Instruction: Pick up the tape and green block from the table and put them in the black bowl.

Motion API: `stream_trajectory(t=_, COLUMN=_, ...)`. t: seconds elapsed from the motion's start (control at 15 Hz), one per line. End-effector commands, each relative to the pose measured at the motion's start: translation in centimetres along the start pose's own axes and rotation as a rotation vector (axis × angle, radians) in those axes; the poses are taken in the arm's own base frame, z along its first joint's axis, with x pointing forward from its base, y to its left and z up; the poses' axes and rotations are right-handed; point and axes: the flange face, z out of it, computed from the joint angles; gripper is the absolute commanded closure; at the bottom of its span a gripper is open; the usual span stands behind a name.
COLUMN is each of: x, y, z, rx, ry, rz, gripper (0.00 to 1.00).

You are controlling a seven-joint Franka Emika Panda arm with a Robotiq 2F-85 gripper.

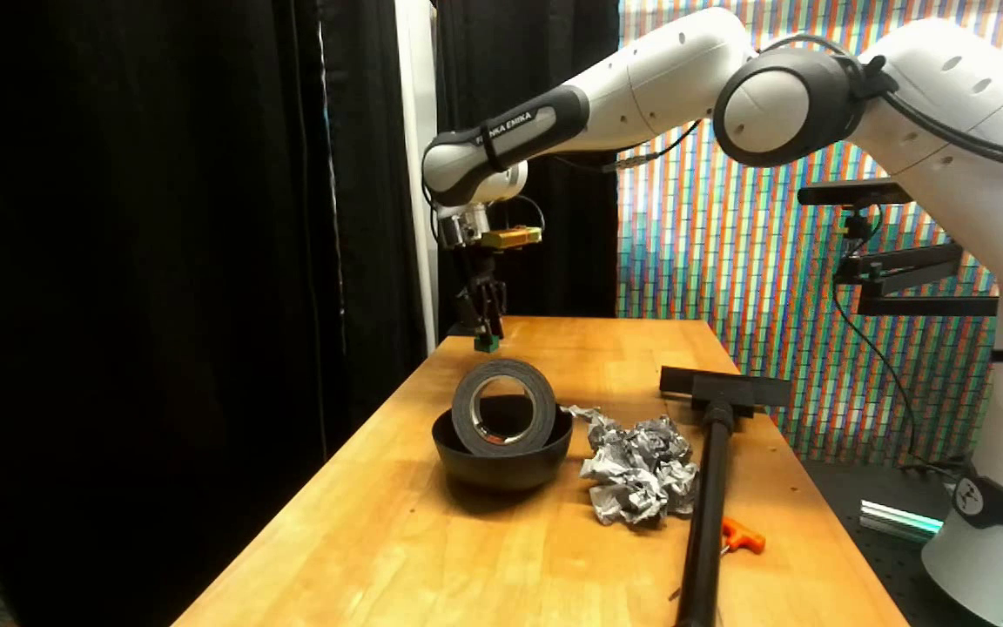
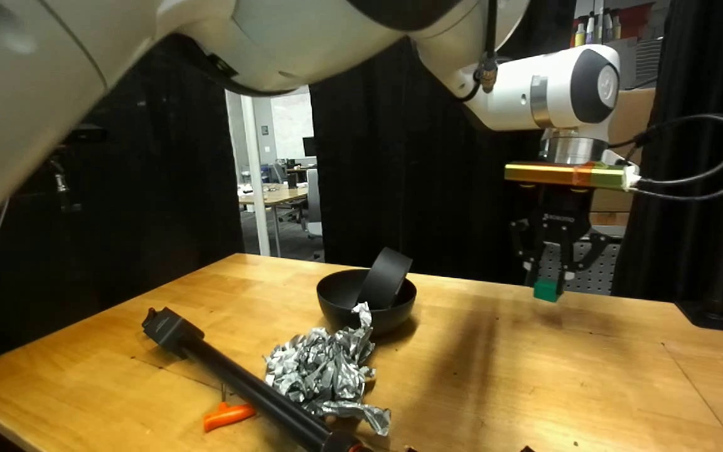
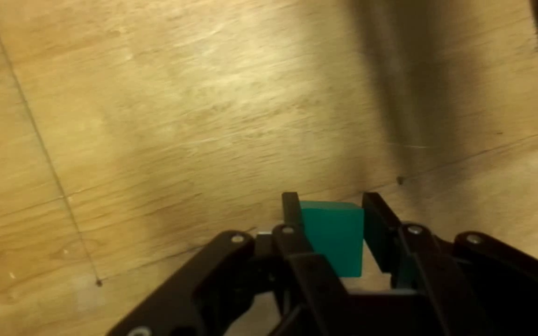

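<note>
I have my pincer [image 3: 332, 210] clenched on the green block [image 3: 334, 240], which sits between its jaws, held above the desk [image 2: 524, 376] and well apart from the black bowl [image 1: 501, 475]; the black tape roll [image 1: 545, 409] is already in that bowl, on edge and tilted, its hole turned to the camera in an exterior view; its upper part rises past the rim and leans toward my pincer, so it takes up much of the bowl's mouth; crumpled foil [image 2: 321, 364] lies just beside the bowl, though I cannot tell whether they touch; past the foil lies a black T-shaped tool [image 2: 255, 388], with an orange-handled tool [image 2: 228, 415] on the side away from the foil; in the wrist view the block shows me a flat face, two sides running along the jaws; it looks near cubic, so I cannot pick out a long axis.
</note>
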Motion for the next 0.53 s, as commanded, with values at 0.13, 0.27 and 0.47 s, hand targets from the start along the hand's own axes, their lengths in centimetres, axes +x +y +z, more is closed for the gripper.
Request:
stream_trajectory(t=0.13, x=-3.9, y=-8.8, z=-3.1, rx=-0.004, ry=-0.003, rz=0.006, gripper=0.88)
stream_trajectory(t=0.27, x=-4.9, y=-11.4, z=-3.9, rx=-0.001, ry=0.005, rz=0.003, gripper=0.88)
stream_trajectory(t=0.47, x=-6.2, y=-14.0, z=-4.9, rx=-0.001, ry=0.021, rz=-0.001, gripper=0.88)
